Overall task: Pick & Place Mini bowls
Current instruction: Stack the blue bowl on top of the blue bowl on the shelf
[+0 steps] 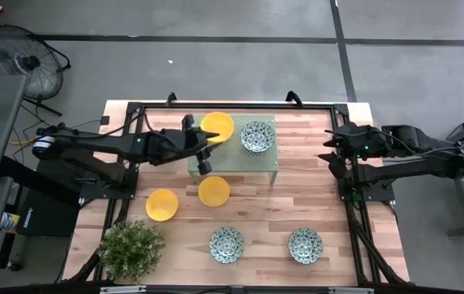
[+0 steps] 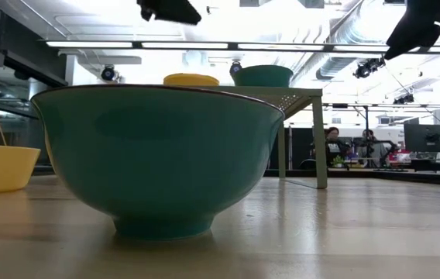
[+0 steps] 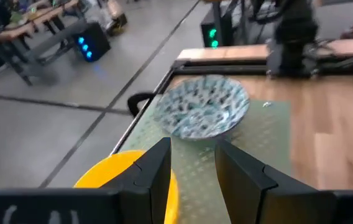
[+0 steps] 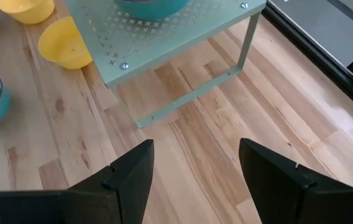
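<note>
high view: two mini bowls (image 1: pixel 217 126) sit on the stand (image 1: pixel 234 162); four wait on the table (image 1: pixel 322 204); left gripper (image 1: pixel 203 155), fingers seemingly parted and empty, hovers at the stand's left edge.

Grey concrete floor (image 1: pixel 216 57); black fan (image 1: pixel 24 59); ceiling strip lights (image 2: pixel 197 44)

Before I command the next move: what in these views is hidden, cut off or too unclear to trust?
- Low view: the near patterned bowl fills about half the frame's width, hiding most of the table behind it.
- Low view: both grippers are cut off by the top edge.
- Left wrist view: the yellow bowl on the green stand is partly covered by the left gripper; contact cannot be told.
- Right wrist view: the bowl on the stand is cut off by the frame edge.
</note>
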You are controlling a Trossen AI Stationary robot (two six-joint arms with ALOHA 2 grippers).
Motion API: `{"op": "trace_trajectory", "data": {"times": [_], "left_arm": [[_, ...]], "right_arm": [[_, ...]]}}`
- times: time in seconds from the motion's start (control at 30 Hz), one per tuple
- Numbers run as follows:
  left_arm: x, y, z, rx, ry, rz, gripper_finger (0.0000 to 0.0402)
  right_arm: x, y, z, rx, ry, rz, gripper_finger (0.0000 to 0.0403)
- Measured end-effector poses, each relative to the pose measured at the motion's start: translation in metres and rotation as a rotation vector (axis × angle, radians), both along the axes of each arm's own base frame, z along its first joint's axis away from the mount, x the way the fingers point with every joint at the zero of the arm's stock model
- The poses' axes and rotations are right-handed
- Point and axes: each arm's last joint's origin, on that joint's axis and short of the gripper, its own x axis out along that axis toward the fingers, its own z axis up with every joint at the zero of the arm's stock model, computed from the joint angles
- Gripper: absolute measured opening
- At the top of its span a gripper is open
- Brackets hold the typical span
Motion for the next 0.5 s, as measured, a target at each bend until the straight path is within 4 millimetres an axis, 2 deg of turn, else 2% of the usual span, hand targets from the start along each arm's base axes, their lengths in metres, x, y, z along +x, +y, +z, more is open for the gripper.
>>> {"op": "trace_trajectory", "data": {"times": [0.27, 0.5], "left_arm": [[-0.009, -0.028, 0.003, -0.004, 0.014, -0.098, 0.0121], [-0.014, -0.05, -0.003, 0.014, 0.072, -0.167, 0.0121]], "right_arm": [[0.0, 0.002, 0.0, 0.044, 0.0, 0.039, 0.0224], [0.006, 0.006, -0.002, 0.198, 0.008, 0.104, 0.0224]]}}
